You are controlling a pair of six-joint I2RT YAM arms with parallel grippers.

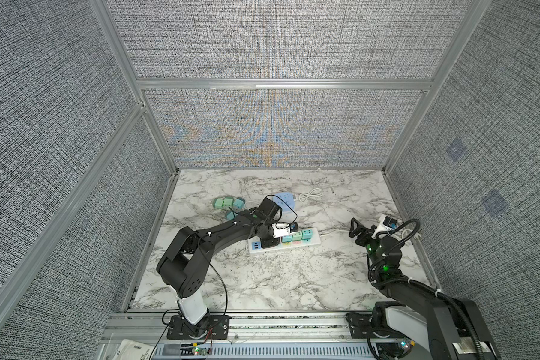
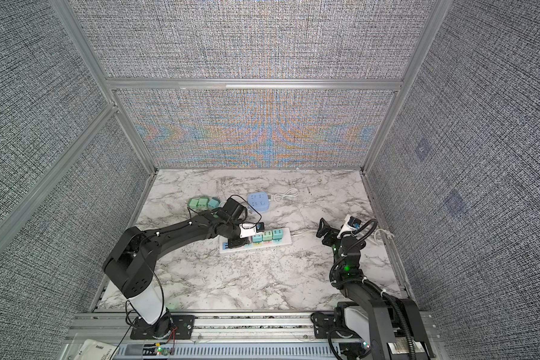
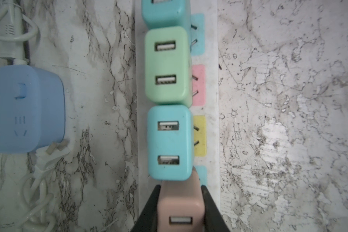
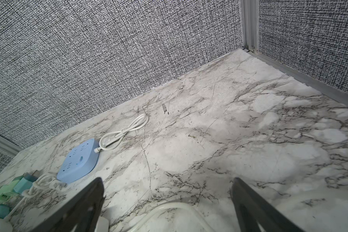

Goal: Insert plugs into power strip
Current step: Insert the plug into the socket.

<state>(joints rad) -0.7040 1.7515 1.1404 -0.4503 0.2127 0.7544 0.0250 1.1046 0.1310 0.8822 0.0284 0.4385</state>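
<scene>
One pink plug (image 3: 179, 202): left wrist only.

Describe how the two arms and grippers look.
Both arms are matte black with white base segments. The left arm has a thin black cable; the right arm carries ribbed black hose and green lights. The left gripper and right gripper have black tapered fingers.

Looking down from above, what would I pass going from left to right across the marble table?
Loose plugs → blue socket block → coiled white cable → right hand
</scene>
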